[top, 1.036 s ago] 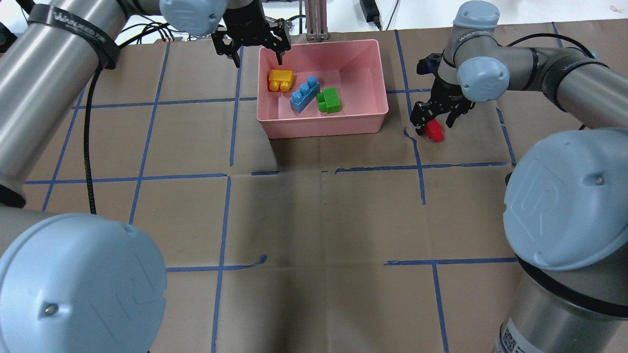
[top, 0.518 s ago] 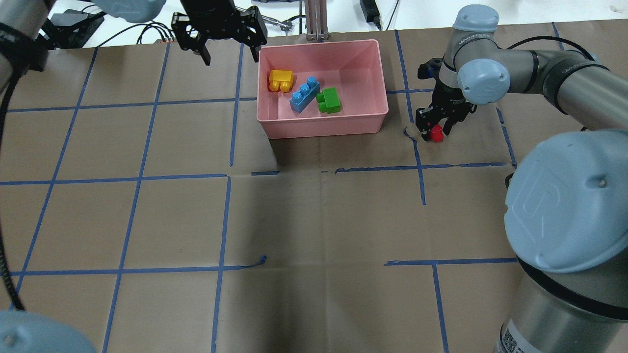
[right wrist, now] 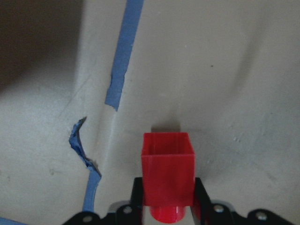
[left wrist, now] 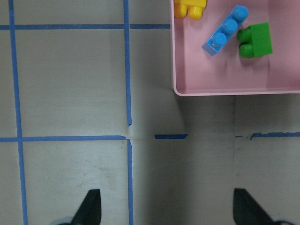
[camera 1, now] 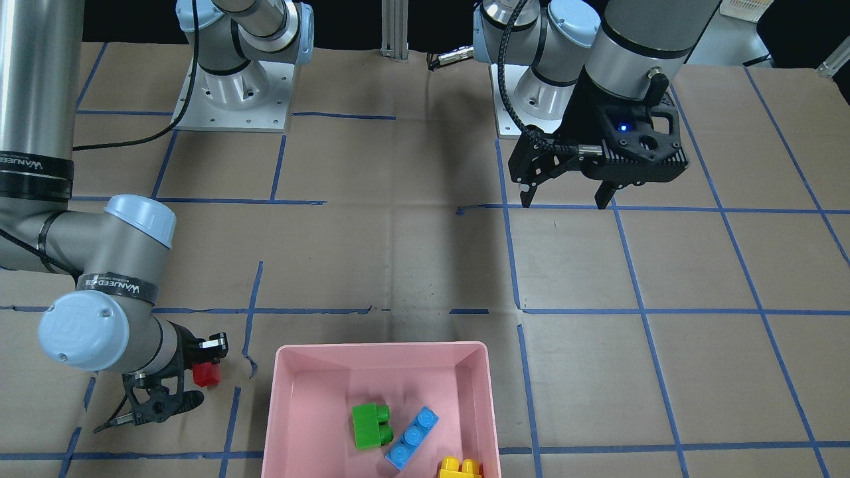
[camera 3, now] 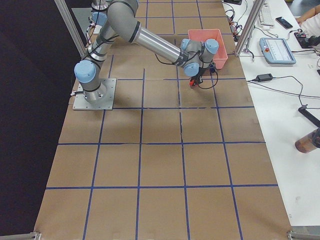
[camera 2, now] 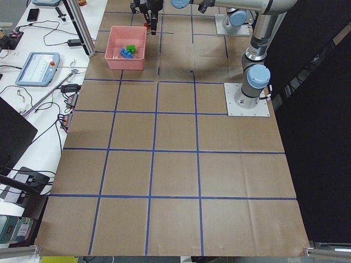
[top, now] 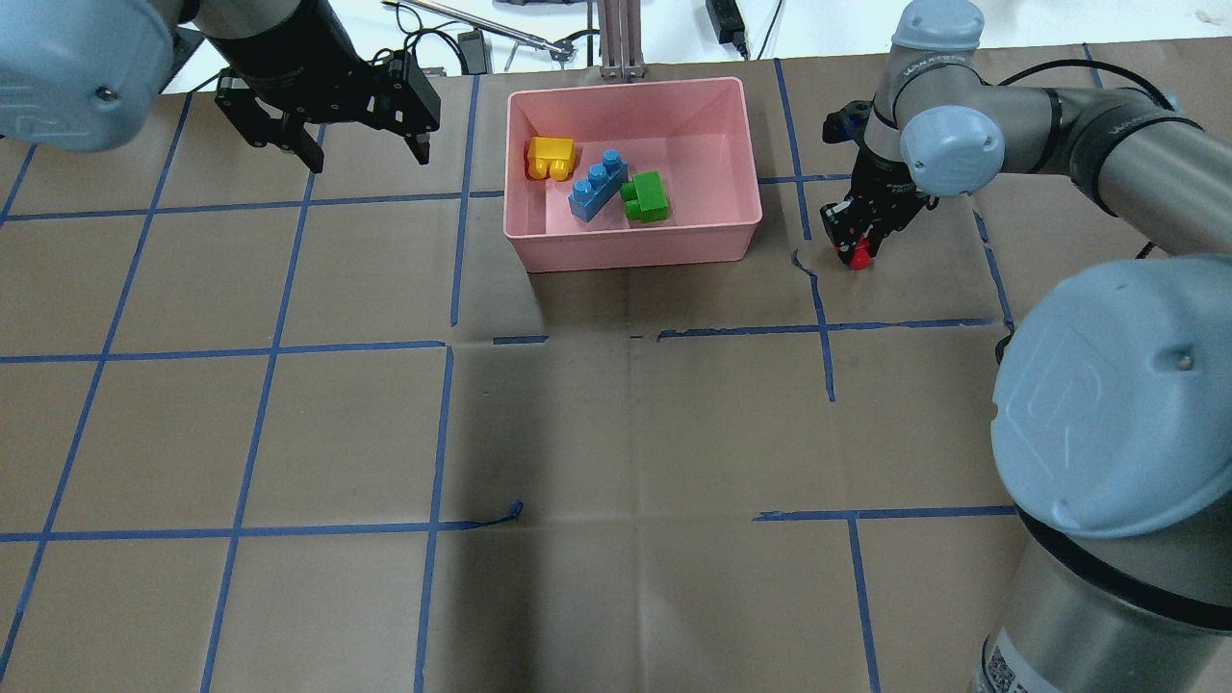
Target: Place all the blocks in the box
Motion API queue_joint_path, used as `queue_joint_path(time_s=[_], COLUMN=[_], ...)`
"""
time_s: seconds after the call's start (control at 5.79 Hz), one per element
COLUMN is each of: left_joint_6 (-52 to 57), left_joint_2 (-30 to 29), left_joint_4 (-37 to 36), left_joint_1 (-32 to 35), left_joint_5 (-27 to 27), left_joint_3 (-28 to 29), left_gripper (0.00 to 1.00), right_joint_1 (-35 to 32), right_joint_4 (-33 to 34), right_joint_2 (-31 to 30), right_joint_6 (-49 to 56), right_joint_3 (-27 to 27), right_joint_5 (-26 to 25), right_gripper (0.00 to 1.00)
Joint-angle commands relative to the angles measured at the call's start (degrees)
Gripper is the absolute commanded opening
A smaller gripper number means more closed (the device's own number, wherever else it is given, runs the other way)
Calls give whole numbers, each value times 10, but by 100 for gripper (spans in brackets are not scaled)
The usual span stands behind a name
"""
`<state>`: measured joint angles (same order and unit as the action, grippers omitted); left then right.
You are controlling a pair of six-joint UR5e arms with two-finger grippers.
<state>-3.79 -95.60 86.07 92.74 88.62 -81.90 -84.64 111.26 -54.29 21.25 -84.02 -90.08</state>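
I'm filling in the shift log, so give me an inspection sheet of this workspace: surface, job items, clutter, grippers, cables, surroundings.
Surface: table under brown paper with a blue tape grid; tape torn beside red block.
Job's things: yellow block, blue block and green block lie in pink box; red block outside it.
Clutter: nothing seen.
Grippers: left gripper open, empty; right gripper shut on red block.
Cables: black cable along left arm; loose cables on white bench.
Surroundings: teach pendant on that bench.
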Motion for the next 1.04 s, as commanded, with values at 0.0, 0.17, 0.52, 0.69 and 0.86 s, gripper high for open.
queue_joint_path(time_s=[0.0,0.17,0.52,0.69,0.86], left_joint_6=[0,0,0,-1,-1], left_joint_2=[6,-3,2,5,9], left_joint_4=[5,1,0,1,7], left_joint_1=[-2,-1,1,2,0], left_joint_5=[1,-1,1,1,2], left_joint_3=[-3,-4,-8,-6,-6], left_gripper=[99,99,99,99,99], right_joint_1=[-1,-5,-36,-80,-126], right_joint_4=[-16,-61,-162,-164,-160], right_joint_2=[-23,-30,-6,21,49], right_joint_6=[-15,-48,-175,-256,-316], right_joint_3=[51,105,220,264,288], right_joint_5=[2,4,50,53,69], right_gripper=[14,14,14,14,14])
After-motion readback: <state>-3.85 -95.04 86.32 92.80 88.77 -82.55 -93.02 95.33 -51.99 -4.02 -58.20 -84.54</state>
